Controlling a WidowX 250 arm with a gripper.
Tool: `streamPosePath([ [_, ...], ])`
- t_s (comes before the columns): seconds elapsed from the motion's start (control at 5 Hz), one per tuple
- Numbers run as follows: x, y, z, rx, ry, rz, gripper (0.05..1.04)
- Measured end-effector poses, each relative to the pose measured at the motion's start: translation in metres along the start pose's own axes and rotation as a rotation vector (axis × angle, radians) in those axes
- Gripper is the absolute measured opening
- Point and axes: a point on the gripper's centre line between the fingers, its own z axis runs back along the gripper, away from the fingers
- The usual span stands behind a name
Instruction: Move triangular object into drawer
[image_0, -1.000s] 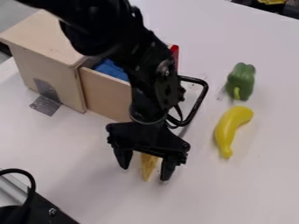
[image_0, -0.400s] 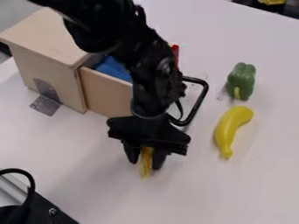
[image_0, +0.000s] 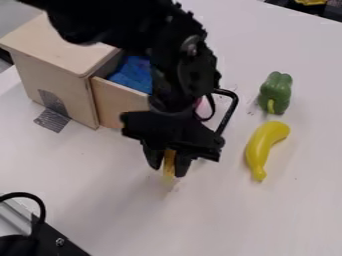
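The pale surface (image_0: 280, 220) carries a wooden cabinet (image_0: 53, 47), its drawer (image_0: 117, 104) pulled out with something blue (image_0: 133, 75) inside. Beside the drawer hangs the black claw (image_0: 168, 169), pointing down. Further right lie a yellow banana (image_0: 258, 150) and, just beyond its upper end, a green pepper (image_0: 276, 90). The claw grips the yellow triangular object (image_0: 169, 162), outside the drawer.

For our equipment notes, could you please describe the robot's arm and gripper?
The jointed black robot arm has bulky segments, a round greyish joint cap and a thin black cable looping by the wrist. The black two-finger gripper has a wide body.
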Motion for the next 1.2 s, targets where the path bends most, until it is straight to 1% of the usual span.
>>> streamPosePath([
  [0.2,0.007,0.006,0.022,-0.009,0.021,-0.012,0.356],
  [0.4,0.034,0.036,0.04,-0.042,0.031,0.071,0.355],
  [0.6,0.061,0.064,0.052,-0.074,0.044,0.148,0.354],
  [0.8,0.085,0.081,0.047,-0.098,0.073,0.204,0.354],
  [1.0,0.099,0.085,0.024,-0.087,0.114,0.207,0.354],
  [1.2,0.104,0.085,0.004,-0.068,0.129,0.204,0.354],
])
